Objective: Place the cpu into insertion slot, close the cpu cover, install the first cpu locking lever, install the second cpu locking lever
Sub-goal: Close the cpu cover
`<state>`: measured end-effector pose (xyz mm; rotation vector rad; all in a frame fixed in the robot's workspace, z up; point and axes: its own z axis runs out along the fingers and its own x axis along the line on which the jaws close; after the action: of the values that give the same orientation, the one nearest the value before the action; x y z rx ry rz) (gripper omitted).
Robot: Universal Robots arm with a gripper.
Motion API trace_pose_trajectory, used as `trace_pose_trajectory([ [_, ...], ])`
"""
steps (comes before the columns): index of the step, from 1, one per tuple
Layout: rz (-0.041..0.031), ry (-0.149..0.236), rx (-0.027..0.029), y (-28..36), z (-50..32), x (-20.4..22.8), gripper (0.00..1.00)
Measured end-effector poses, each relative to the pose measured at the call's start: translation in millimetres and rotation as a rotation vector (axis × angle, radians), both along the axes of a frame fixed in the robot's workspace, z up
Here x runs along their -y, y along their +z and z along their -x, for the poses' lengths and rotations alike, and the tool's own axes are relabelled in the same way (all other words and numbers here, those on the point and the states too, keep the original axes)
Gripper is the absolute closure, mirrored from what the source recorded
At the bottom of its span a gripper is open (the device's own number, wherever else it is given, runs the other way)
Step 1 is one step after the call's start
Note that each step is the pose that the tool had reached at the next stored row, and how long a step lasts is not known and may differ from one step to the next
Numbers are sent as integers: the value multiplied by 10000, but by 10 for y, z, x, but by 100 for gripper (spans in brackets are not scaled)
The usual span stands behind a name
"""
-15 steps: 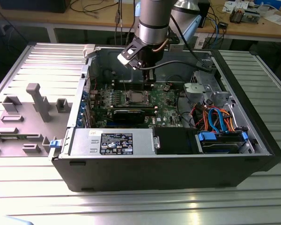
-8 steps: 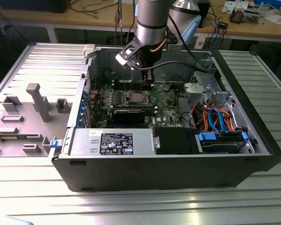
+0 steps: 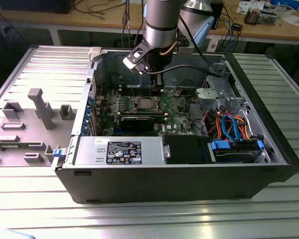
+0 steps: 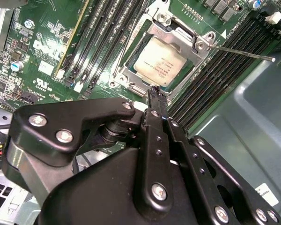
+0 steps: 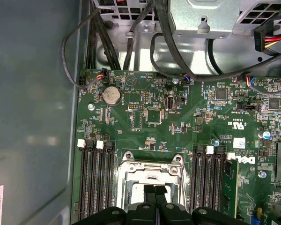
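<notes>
- Case (image 3: 164,185) lying open on the ribbed table (image 3: 139,221). Along its near wall sit a power supply (image 3: 119,152) and a drive bay (image 3: 236,151) with blue tabs.
- Further in, the green motherboard (image 3: 182,107) lies flat on the case floor, with orange and blue cables (image 3: 229,124) bunched by its edge on the exterior view's right.
- Mid-board, the insertion slot (image 5: 152,162) has the cpu (image 4: 158,63) sitting in it, and the cpu cover (image 4: 178,33) is down around the chip.
- One thin lever (image 4: 239,52) sticks out from the cover's corner over the memory slots (image 4: 210,77), so it's not latched as far as I can see.
- The gripper (image 4: 157,93) hangs right at the slot's edge, fingers clenched together with nothing in them.
- Can't tell if the tips actually touch the cover, and in the first wrist view they hide the slot's middle.
</notes>
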<state>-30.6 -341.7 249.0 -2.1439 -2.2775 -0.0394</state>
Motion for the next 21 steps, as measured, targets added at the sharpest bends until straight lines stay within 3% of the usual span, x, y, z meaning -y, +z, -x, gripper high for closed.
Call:
trace_pose_trajectory([
  [3, -3, -3, 2, -6, 16, 0, 89],
  [10, -5, 17, 0, -90, 157, 8, 89],
  [16, -14, 46, 1, -154, 338, 17, 89],
  [21, -16, 95, 1, -221, 382, 17, 89],
])
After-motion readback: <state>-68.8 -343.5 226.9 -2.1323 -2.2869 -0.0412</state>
